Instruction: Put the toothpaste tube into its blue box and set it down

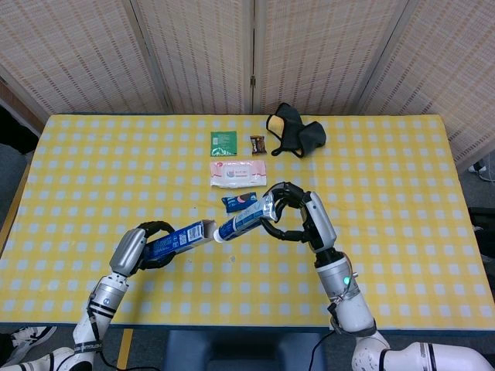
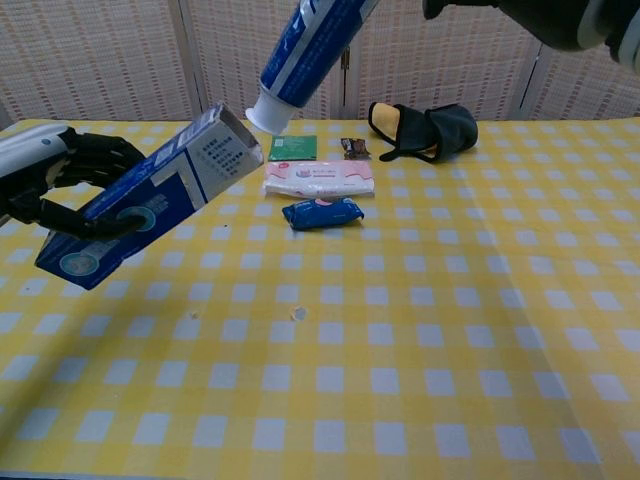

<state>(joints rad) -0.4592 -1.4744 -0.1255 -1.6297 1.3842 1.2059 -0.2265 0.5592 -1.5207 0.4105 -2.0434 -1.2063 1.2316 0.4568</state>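
Note:
My left hand (image 1: 149, 246) (image 2: 62, 182) grips the blue toothpaste box (image 1: 179, 238) (image 2: 150, 195) above the table, its open end tilted up toward the right. The blue and white toothpaste tube (image 1: 244, 218) (image 2: 308, 58) is held by my right hand (image 1: 290, 212) (image 2: 530, 18). The tube slants down to the left with its white cap (image 2: 266, 117) just at the mouth of the box, apart from it by a small gap in the chest view. Both objects are held off the yellow checked table (image 1: 387, 193).
Behind the hands lie a small blue packet (image 1: 239, 201) (image 2: 322, 212), a pink-white wipes pack (image 1: 238, 173) (image 2: 318, 178), a green sachet (image 1: 223, 142) (image 2: 292, 148), a small brown snack (image 1: 258, 144) (image 2: 354, 147) and a black pouch (image 1: 296, 131) (image 2: 425, 128). Woven screens stand behind the table.

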